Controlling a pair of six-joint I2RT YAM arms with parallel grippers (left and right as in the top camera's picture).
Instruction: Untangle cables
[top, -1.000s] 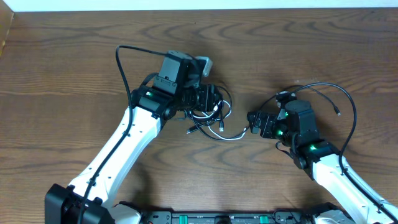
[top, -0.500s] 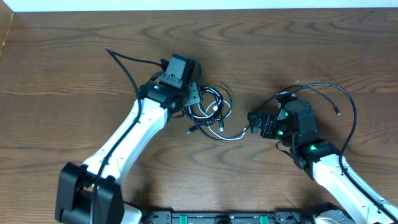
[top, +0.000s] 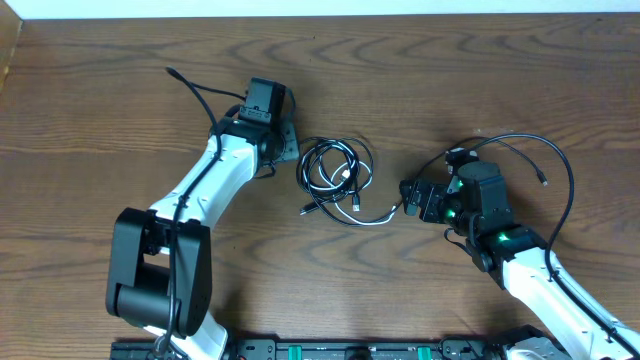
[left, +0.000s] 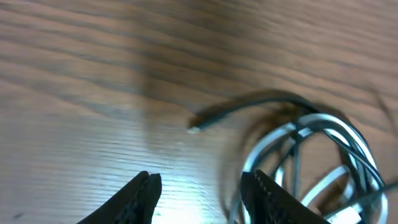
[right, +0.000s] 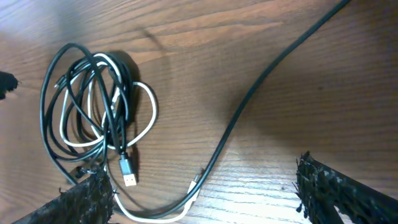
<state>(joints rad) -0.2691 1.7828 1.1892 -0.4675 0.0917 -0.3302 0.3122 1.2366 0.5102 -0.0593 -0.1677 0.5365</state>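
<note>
Overhead, we saw the tangled cables (top: 338, 178) lying on the wooden table (top: 100, 80) between the left gripper (top: 284, 142), its jaws partly apart on nothing, and the right gripper (top: 410, 197), spread wide and empty.

Left gripper (left: 199, 180), black, two-fingered: shifted leftward off the coiled bundle of thin black and white cables (right: 109, 118); now beside it, apart, narrower-jawed.
Bundle: previously half hidden from overhead, now fully exposed.
White left arm (top: 215, 180): swung left.

Blk + 1 wht cables (top: 337, 178) lie flat in loose tangled coil.
</note>
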